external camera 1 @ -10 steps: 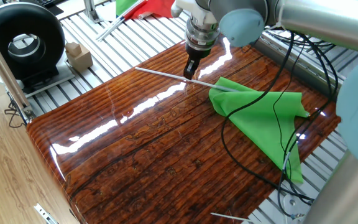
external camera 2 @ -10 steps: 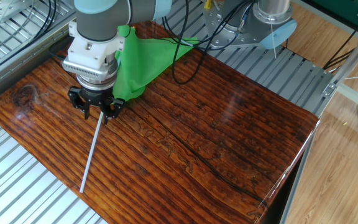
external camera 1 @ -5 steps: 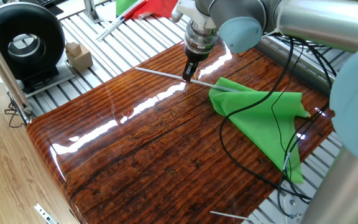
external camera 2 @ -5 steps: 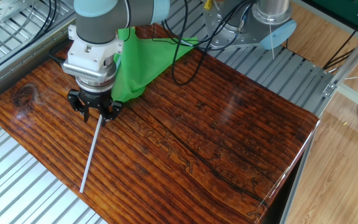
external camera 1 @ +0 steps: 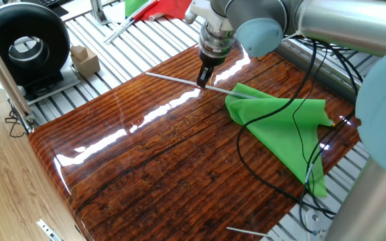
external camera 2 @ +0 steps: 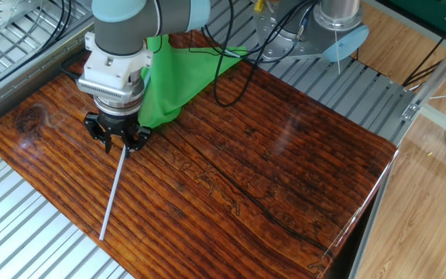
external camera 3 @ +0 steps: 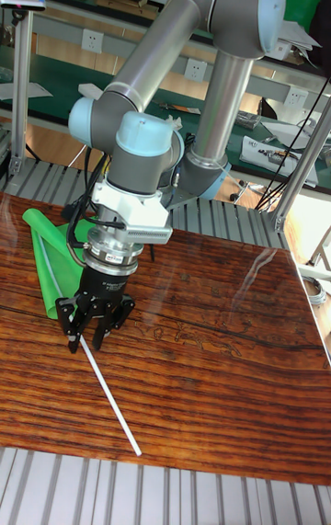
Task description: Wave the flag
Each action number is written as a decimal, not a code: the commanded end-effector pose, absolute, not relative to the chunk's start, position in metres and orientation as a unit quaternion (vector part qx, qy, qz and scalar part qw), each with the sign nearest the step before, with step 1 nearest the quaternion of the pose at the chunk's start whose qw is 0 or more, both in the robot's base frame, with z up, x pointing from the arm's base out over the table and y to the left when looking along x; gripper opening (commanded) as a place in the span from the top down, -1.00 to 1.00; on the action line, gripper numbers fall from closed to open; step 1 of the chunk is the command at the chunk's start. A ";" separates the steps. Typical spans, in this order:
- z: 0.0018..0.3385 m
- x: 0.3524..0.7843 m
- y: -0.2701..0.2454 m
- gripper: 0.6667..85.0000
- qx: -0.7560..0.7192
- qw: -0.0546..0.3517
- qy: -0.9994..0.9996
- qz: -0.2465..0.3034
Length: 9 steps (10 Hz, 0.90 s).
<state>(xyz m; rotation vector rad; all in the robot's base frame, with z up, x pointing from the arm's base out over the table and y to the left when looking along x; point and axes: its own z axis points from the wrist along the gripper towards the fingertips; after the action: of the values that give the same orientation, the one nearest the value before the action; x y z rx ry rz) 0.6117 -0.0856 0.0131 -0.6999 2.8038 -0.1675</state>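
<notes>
The flag lies flat on the wooden tabletop (external camera 1: 179, 154): bright green cloth (external camera 1: 280, 120) (external camera 2: 176, 77) (external camera 3: 51, 240) bunched at one end of a thin grey-white rod (external camera 1: 173, 79) (external camera 2: 113, 194) (external camera 3: 110, 401). My gripper (external camera 1: 204, 82) (external camera 2: 121, 145) (external camera 3: 87, 332) points straight down at the rod, close to where the cloth begins. Its fingers are spread on either side of the rod, down near the table surface and not closed on it. The free end of the rod reaches toward the table edge.
A black cable (external camera 1: 273, 114) trails across the green cloth. A black round device (external camera 1: 25, 43) and a small wooden block (external camera 1: 84, 59) sit on the slatted metal surface beyond the board. A red-and-green flag (external camera 1: 156, 8) lies at the back. My own base (external camera 2: 324, 31) stands behind.
A second ago the gripper stood slightly higher; it has sunk a little onto the rod and has held still for the last half second. The flag has not moved.
</notes>
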 end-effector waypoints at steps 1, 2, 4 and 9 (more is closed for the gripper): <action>0.010 0.613 -0.085 0.00 -0.235 0.129 0.962 -0.049; 0.008 0.613 -0.084 0.00 -0.234 0.130 0.962 -0.045; 0.007 0.611 -0.081 0.02 -0.232 0.131 0.963 -0.037; 0.006 0.611 -0.080 0.11 -0.229 0.132 0.964 -0.035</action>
<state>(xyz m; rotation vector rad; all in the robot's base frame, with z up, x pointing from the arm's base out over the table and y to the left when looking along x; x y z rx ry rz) 0.6101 -0.0810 0.0058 -0.6846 2.7993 -0.1187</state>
